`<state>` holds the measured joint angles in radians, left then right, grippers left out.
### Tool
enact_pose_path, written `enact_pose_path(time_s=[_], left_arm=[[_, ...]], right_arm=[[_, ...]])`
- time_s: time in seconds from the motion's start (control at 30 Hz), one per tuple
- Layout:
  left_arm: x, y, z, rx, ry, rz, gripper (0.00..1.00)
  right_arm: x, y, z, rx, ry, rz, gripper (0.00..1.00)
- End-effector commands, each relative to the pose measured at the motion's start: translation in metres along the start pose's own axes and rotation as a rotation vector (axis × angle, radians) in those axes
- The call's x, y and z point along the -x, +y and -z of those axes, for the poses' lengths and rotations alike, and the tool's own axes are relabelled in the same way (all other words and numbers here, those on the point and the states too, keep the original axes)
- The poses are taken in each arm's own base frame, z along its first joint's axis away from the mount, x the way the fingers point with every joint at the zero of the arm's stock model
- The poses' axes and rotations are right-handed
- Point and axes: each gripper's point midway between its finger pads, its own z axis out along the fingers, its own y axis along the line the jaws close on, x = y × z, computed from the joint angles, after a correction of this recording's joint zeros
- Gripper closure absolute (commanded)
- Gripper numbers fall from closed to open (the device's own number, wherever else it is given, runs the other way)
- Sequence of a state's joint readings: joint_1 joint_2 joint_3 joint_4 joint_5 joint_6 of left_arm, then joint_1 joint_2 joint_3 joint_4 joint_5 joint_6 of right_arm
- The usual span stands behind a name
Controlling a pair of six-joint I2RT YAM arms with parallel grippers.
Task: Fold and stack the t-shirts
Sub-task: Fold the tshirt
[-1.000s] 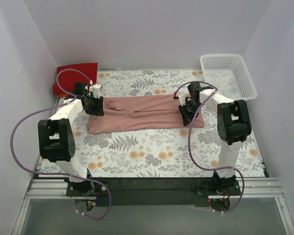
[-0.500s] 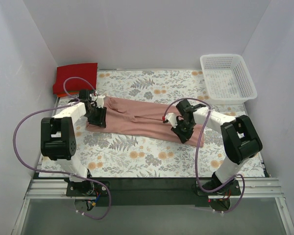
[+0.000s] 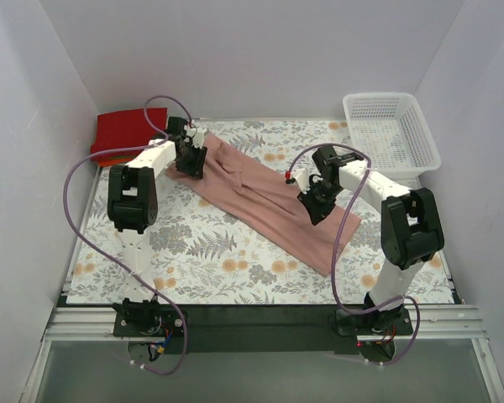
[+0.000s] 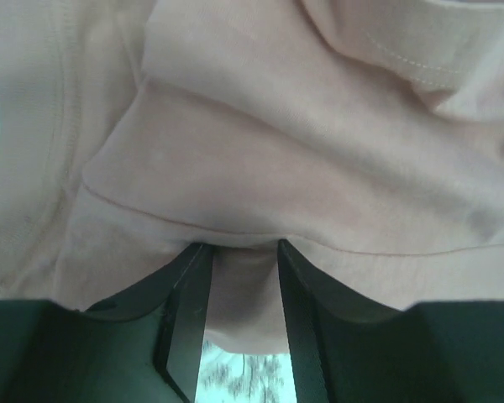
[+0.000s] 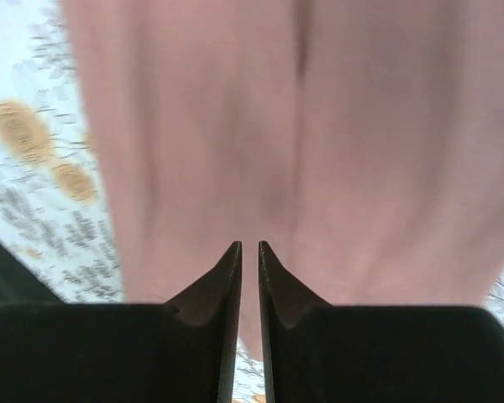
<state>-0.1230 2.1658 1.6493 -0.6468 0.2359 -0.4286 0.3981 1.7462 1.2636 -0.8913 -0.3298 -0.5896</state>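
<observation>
Left gripper (image 4: 242, 281): the two dark fingers (image 4: 183, 315) are part open on the pink t-shirt (image 4: 260, 159), with cloth filling the gap between them and bunching into creases just beyond the tips. In the top view this gripper (image 3: 190, 156) sits at the far-left end of the garment.

Right gripper (image 5: 249, 260): the jaws are drawn together to a narrow slit with pink cloth (image 5: 319, 151) showing in it and spreading out beyond the tips, but it is not closed on the shirt. From above, this gripper (image 3: 316, 204) is over the garment, close to its near-right end.

The pink t-shirt (image 3: 260, 200) lies as a long band running diagonally over the floral table cloth (image 3: 210, 252), from far left to near right, with its near-right end free on the table.

A folded red t-shirt (image 3: 124, 130) rests at the far-left corner, just beside the left gripper. A white lattice basket (image 3: 378, 96) stands at the far right, well apart from the shirts.
</observation>
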Motion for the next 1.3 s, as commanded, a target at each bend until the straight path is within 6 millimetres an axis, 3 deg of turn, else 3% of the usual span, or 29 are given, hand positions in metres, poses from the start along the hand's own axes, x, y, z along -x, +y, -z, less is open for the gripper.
enact_pose_path(time_s=[0.0, 0.03, 0.07, 0.13, 0.23, 0.27, 0.33, 0.37, 0.4, 0.47, 0.57, 0.6, 0.7, 0.73, 0.8, 0.87, 0.97, 1.0, 1.13, 1.27], left_arm=[[0.054, 0.003, -0.007, 0.015, -0.099, -0.003, 0.64], [0.062, 0.004, -0.010, 0.009, -0.108, 0.010, 0.62], [0.085, 0.000, 0.001, -0.017, -0.163, 0.006, 0.59], [0.100, -0.003, 0.015, -0.022, -0.207, 0.015, 0.58], [0.100, -0.012, 0.030, -0.051, -0.226, 0.021, 0.58], [0.104, -0.015, 0.045, -0.051, -0.255, 0.017, 0.57], [0.085, -0.022, 0.045, -0.070, -0.220, 0.032, 0.57], [0.086, -0.027, 0.059, -0.077, -0.241, 0.033, 0.57], [0.068, -0.029, 0.055, -0.091, -0.206, 0.053, 0.57], [0.066, -0.039, 0.070, -0.126, -0.231, 0.061, 0.57], [0.052, -0.049, 0.075, -0.162, -0.220, 0.084, 0.57], [0.053, -0.051, 0.082, -0.164, -0.234, 0.084, 0.57], [0.043, -0.057, 0.083, -0.184, -0.218, 0.088, 0.57], [0.038, -0.058, 0.081, -0.189, -0.204, 0.092, 0.57], [0.032, -0.063, 0.080, -0.215, -0.185, 0.089, 0.57], [0.023, -0.072, 0.079, -0.250, -0.162, 0.087, 0.57], [0.016, -0.085, 0.076, -0.272, -0.153, 0.061, 0.57], [0.014, -0.088, 0.075, -0.279, -0.150, 0.052, 0.57], [0.010, -0.105, 0.062, -0.306, -0.131, 0.044, 0.59], [0.007, -0.117, 0.047, -0.311, -0.106, 0.041, 0.60]], right_arm=[[-0.007, -0.032, -0.007, -0.093, 0.057, -0.057, 0.81], [-0.012, -0.038, -0.013, -0.105, 0.084, -0.065, 0.81], [-0.013, -0.039, -0.017, -0.100, 0.093, -0.074, 0.81], [-0.019, -0.038, -0.028, -0.086, 0.125, -0.080, 0.81], [-0.032, -0.024, -0.044, -0.045, 0.177, -0.063, 0.82], [-0.036, -0.016, -0.049, -0.025, 0.192, -0.049, 0.82], [-0.047, 0.010, -0.061, 0.030, 0.238, 0.000, 0.85], [-0.051, 0.020, -0.065, 0.051, 0.251, 0.026, 0.85], [-0.058, 0.041, -0.072, 0.090, 0.281, 0.066, 0.86], [-0.057, 0.066, -0.076, 0.144, 0.279, 0.117, 0.86], [-0.053, 0.120, -0.080, 0.250, 0.283, 0.220, 0.87], [-0.050, 0.147, -0.083, 0.299, 0.292, 0.289, 0.87], [-0.029, 0.222, -0.078, 0.463, 0.254, 0.423, 0.83], [-0.008, 0.246, -0.071, 0.517, 0.199, 0.469, 0.81], [0.005, 0.272, -0.061, 0.571, 0.168, 0.522, 0.80], [0.030, 0.274, -0.049, 0.568, 0.099, 0.533, 0.80], [0.060, 0.243, -0.031, 0.552, -0.010, 0.428, 0.79], [0.070, 0.218, -0.029, 0.519, -0.041, 0.358, 0.79], [0.087, 0.157, -0.036, 0.401, -0.088, 0.202, 0.78], [0.079, 0.134, -0.059, 0.334, -0.067, 0.139, 0.81]])
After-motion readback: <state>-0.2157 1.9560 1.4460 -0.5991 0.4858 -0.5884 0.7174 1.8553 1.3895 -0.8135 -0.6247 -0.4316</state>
